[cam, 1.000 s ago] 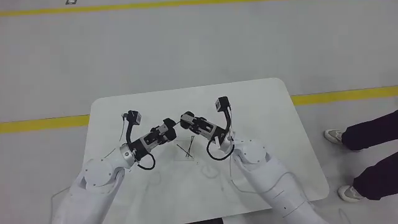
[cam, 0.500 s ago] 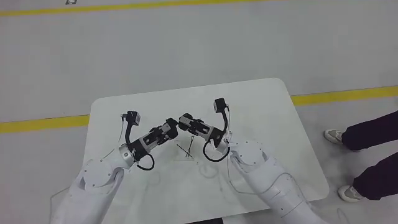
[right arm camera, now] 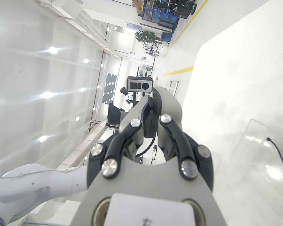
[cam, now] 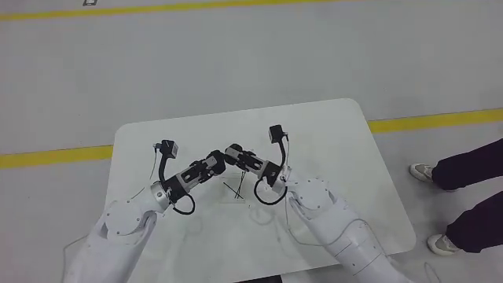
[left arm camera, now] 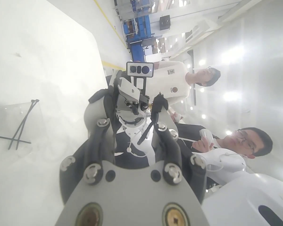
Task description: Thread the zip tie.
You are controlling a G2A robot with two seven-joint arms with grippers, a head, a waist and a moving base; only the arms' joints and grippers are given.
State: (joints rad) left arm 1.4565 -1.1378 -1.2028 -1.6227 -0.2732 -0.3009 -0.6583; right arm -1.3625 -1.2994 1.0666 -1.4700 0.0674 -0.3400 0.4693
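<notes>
Zip ties (cam: 236, 188) on table (cam: 330, 126), beside L pincer (cam: 218, 158), spread, R pincer (cam: 231, 153) can't tell

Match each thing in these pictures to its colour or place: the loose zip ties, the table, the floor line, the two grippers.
Column one:
1. loose zip ties
2. table
3. floor line
4. left gripper and right gripper

Column two:
A. yellow
B. close together over the table
C. white
D. black, crossed on a clear sheet

Pairs: 1-D, 2-C, 3-A, 4-B
</notes>
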